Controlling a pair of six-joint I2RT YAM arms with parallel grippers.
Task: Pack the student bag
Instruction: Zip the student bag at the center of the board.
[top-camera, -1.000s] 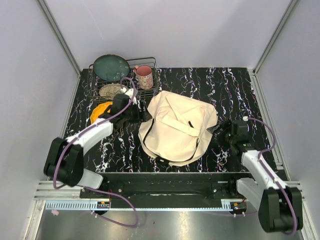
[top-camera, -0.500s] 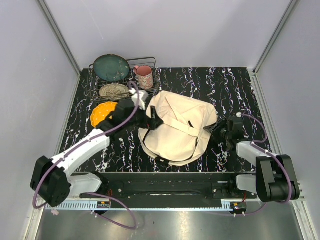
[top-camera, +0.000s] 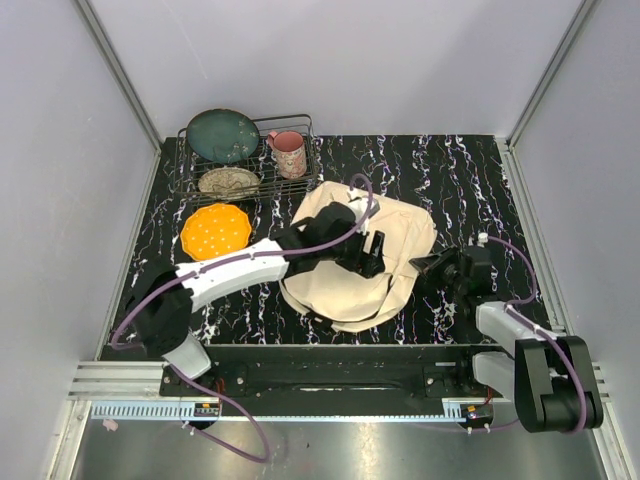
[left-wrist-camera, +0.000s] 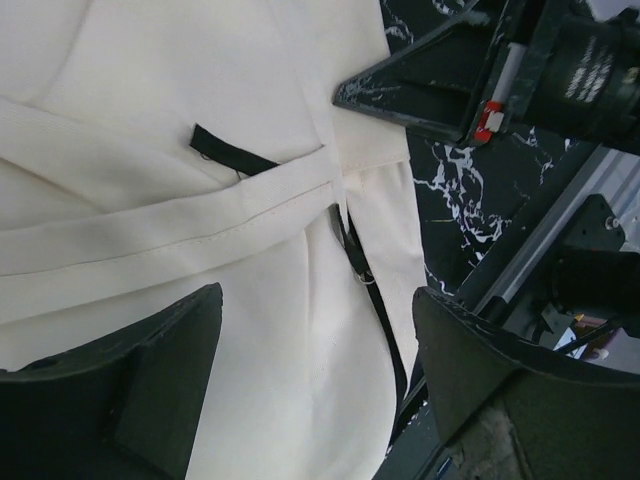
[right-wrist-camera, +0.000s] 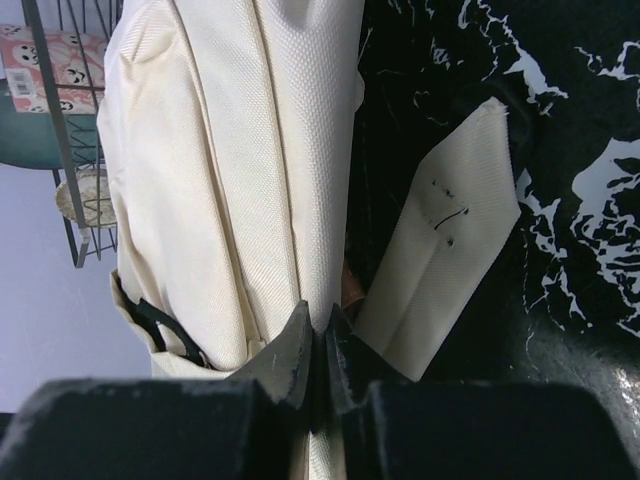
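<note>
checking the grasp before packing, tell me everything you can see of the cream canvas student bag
The cream canvas student bag lies flat and slack on the black marbled table. A wide fabric strap crosses its front, with a small black tab and a thin black webbing strip beside it. The right gripper is shut on a fold at its right edge; the left gripper hangs open above its middle, contact unclear.

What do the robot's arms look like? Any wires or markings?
The left arm and right arm have white shells between chunky black joints, each trailing a purple cable. The fingers are black plastic wedges. A small red-and-white tag sits near the right arm's wrist.
</note>
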